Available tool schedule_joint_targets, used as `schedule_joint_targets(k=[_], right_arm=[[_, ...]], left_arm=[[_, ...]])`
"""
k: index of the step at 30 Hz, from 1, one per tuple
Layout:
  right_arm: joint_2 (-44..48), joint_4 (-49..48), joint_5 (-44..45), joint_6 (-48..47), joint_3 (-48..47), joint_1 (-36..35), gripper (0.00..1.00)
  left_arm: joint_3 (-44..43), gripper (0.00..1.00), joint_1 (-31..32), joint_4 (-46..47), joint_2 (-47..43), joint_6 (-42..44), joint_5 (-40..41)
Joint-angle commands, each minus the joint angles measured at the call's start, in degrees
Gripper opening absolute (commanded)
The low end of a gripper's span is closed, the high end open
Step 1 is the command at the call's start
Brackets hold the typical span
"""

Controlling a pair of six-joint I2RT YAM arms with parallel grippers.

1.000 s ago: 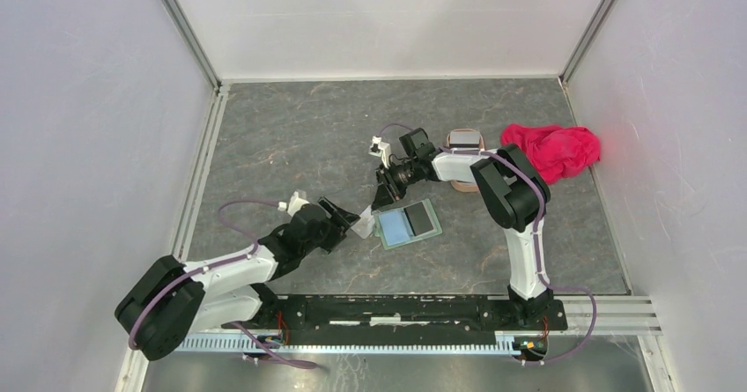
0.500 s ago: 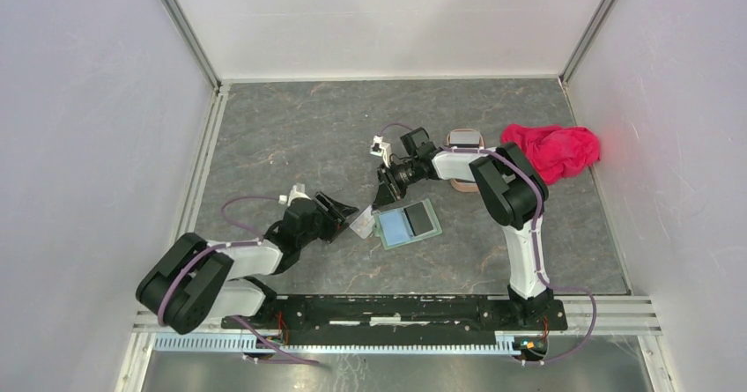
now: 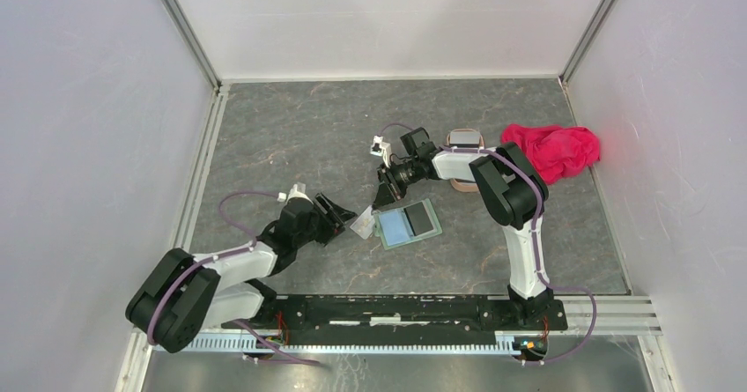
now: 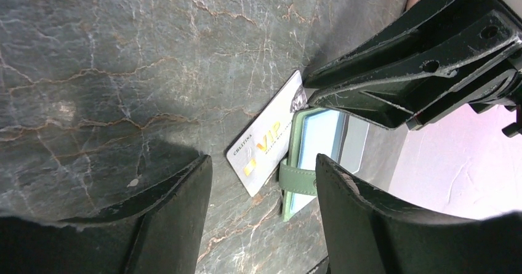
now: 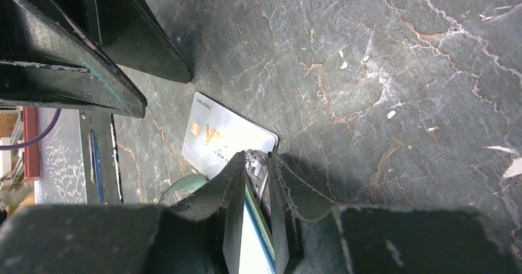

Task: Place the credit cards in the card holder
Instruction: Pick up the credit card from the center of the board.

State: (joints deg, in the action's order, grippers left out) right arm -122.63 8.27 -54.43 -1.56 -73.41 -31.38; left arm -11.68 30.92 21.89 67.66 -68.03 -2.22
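- Sage-green card holder (image 3: 407,224) lies open at the tips of the right gripper (image 3: 385,195).
- Left wrist: left gripper (image 4: 263,163) is spread wide, empty; a whitish card (image 4: 266,140) lies ahead, just beside the card holder.
- Right wrist: its fingers (image 5: 234,181) pinch the card holder's edge.

Veined stone-look top, glossy card, scuffed black plastic.
The table (image 3: 291,136) looks like dark grey stone with pale and rust-coloured veins, smooth with a faint sheen. The white card (image 4: 265,143) is glossy plastic with metallic gold print. The card holder (image 4: 300,178) has a matt, leather-like sage skin and smoother pale blue pockets. The left gripper (image 4: 263,163) has fingers (image 4: 381,225) of matt black plastic, scratched along the edges. At the upper right of the overhead view lies a soft, crumpled red-pink cloth (image 3: 553,150).
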Motion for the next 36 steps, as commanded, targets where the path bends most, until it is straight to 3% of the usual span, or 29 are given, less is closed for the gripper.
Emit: schedule_joint_targets(k=[1, 13, 25, 36], right_arm=[[-3.1, 4.0, 6.1, -2.4, 0.9, 0.2, 0.27], [-3.1, 3.9, 5.6, -2.0, 1.2, 0.3, 0.27], [-3.7, 2.8, 2.7, 0.0, 1.8, 0.4, 0.26], [-3.4, 1.6, 2.0, 1.1, 2.4, 0.7, 0.26]], left_arm=[[0.5, 0.70, -0.6, -6.0, 0.0, 3.8, -4.5], [1.2, 0.70, -0.6, 2.8, 8.0, 0.3, -7.4], [6.7, 0.71, -0.6, 11.5, -0.7, -3.6, -3.7], [7.5, 0.71, -0.6, 11.5, 0.4, -6.0, -3.5]])
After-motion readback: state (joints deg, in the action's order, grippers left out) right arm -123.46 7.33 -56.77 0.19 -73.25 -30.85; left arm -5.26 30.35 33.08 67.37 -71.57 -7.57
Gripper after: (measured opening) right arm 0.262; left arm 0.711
